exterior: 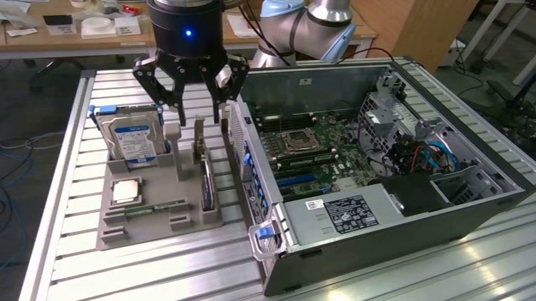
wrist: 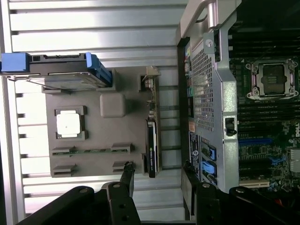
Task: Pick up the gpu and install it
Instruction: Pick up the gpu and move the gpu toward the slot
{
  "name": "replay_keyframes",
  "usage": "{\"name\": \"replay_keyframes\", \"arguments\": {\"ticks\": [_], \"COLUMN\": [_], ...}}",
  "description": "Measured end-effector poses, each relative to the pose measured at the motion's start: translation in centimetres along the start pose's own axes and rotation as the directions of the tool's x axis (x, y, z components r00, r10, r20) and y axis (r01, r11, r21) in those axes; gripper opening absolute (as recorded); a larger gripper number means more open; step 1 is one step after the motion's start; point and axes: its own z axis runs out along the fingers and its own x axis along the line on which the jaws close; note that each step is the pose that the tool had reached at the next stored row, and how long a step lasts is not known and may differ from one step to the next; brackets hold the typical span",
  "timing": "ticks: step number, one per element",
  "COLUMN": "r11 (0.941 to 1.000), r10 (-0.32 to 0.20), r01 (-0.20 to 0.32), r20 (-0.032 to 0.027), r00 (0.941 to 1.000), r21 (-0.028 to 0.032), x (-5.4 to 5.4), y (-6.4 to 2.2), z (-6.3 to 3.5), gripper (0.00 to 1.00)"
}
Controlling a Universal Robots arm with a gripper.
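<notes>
a: jaws?
b: gripper [exterior: 201,116] hangs over the grey holder [exterior: 159,219]. jaws spread wide, nothing in them.
a: gpu?
b: gpu [exterior: 207,183] stands on edge in the holder slot nearest the pc case [exterior: 377,207], just beside its perforated wall. it's below the jaws, apart, no contact.
a: axis?
b: long axis runs parallel to that case wall. silver bracket [exterior: 199,135] is at the end under the gripper. in the wrist view the card's line falls between the two fingers [wrist: 126,180], so its broad faces look set toward them, i'd say.
a: materials?
b: thin flat black board, rigid, w/ shiny metal bracket. holder is matte grey plastic. table [exterior: 67,251] is ribbed metal slats.
</notes>
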Motion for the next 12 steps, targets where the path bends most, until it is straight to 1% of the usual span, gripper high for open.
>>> {"name": "replay_keyframes", "arguments": {"ticks": [12], "r11": [1.0000], "r10": [0.000], "r01": [0.000], "r20": [0.0000], "r00": [1.0000], "r21": [0.0000], "x": [0.01], "y": [-0.01], "z": [0.28], "gripper": [0.53]}}
